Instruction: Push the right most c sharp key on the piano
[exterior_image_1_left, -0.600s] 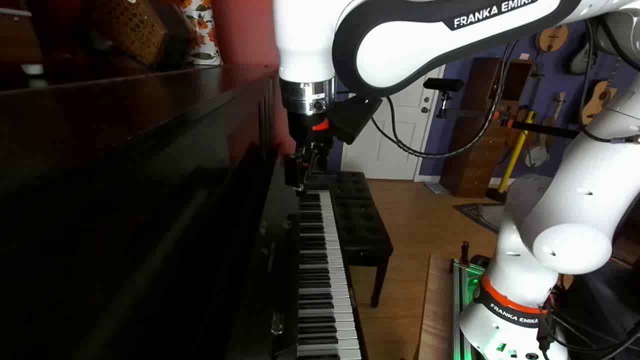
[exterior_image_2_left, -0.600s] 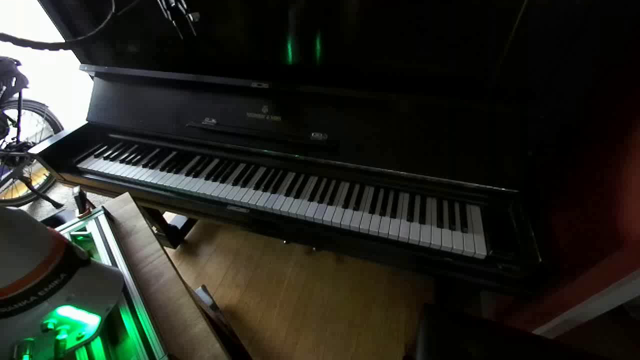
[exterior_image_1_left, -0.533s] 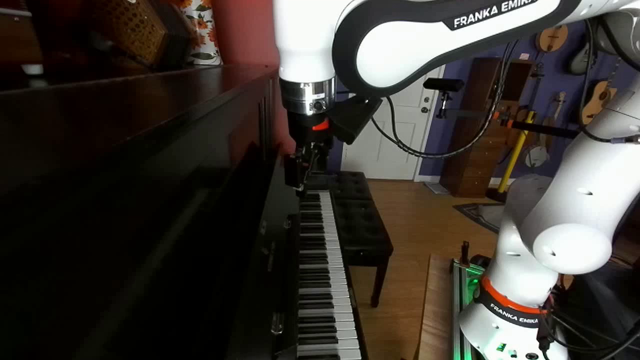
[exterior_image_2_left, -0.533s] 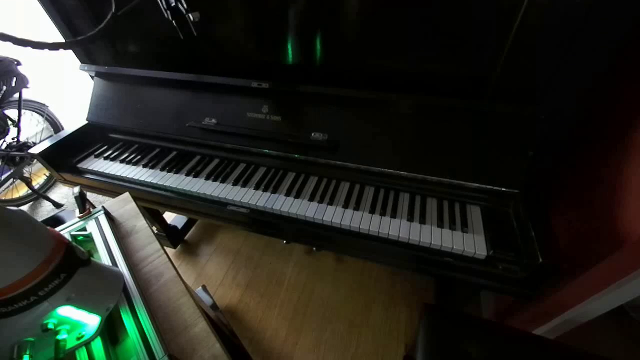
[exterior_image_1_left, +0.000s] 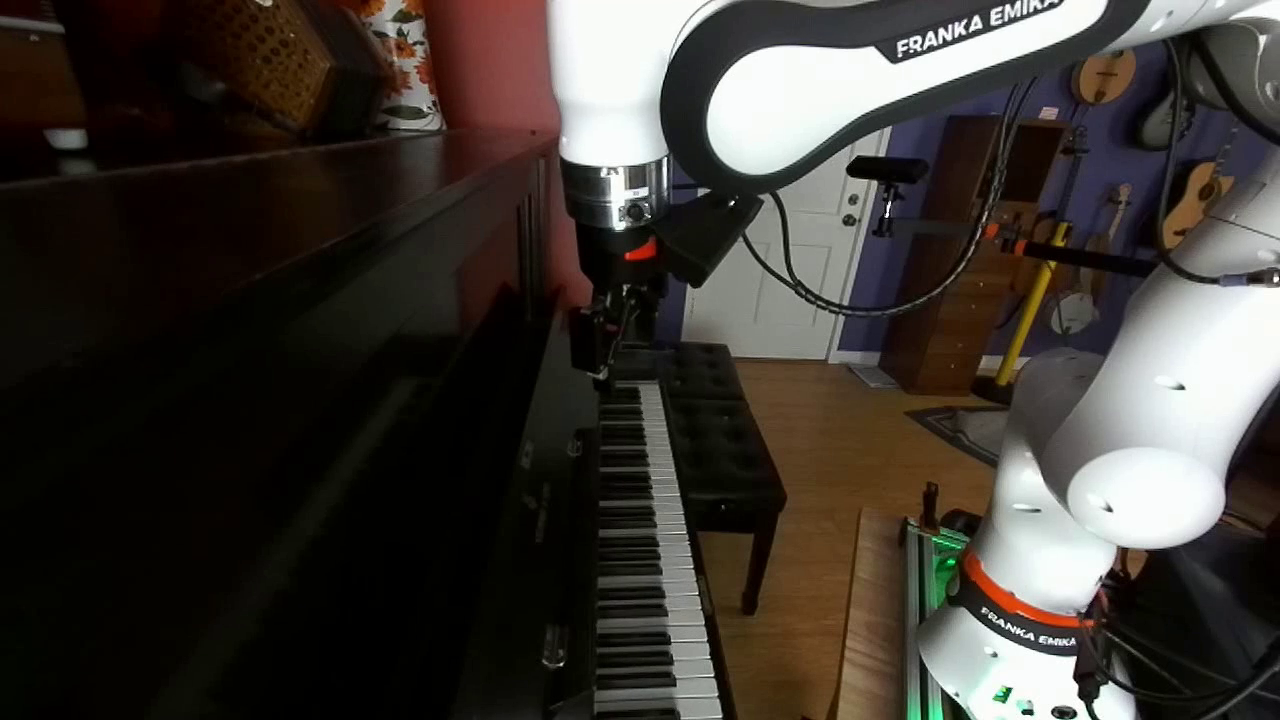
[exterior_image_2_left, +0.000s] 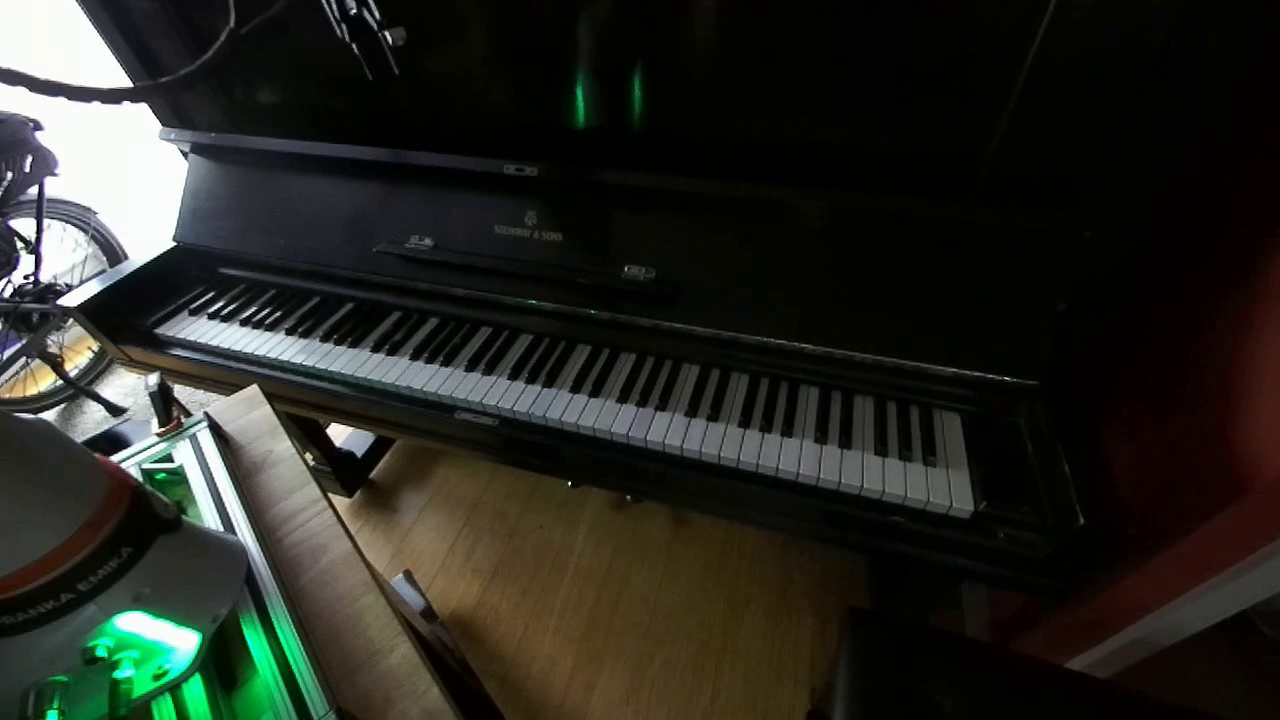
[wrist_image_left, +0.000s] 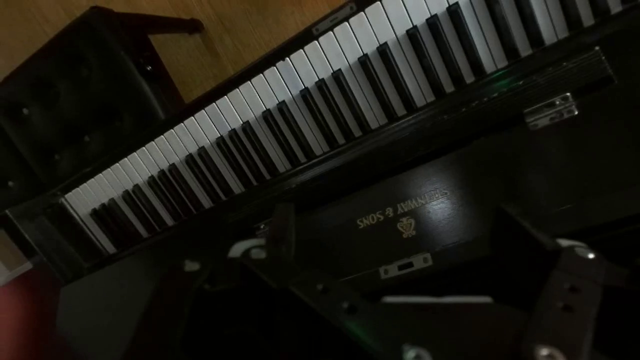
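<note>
The piano (exterior_image_1_left: 300, 420) has a dark glossy case in both exterior views (exterior_image_2_left: 800, 270). It also fills much of the wrist view (wrist_image_left: 465, 165), with its lettering upside down. Its row of white and black keys (exterior_image_2_left: 560, 400) is uncovered and shows in the wrist view (wrist_image_left: 295, 115). Near the row's right end, a pair of black keys stands left of the last three; its left one is the c sharp key (exterior_image_2_left: 822, 418). My gripper (exterior_image_1_left: 600, 375) is open and empty, fingers wide apart in the wrist view (wrist_image_left: 397, 215). It hangs above the keys, touching none, well left of that key in an exterior view (exterior_image_2_left: 382, 72).
A black padded bench (exterior_image_1_left: 725, 440) stands beside the keyboard and shows in the wrist view (wrist_image_left: 90, 95). A wooden table (exterior_image_2_left: 300, 540) stands at my base. A bicycle (exterior_image_2_left: 50, 240) is past the piano's left end. A red wall (exterior_image_2_left: 1200, 590) is at its right end.
My gripper has shifted very slightly to the right in an exterior view. The arm link has moved a little. The piano and its keys look unchanged.
</note>
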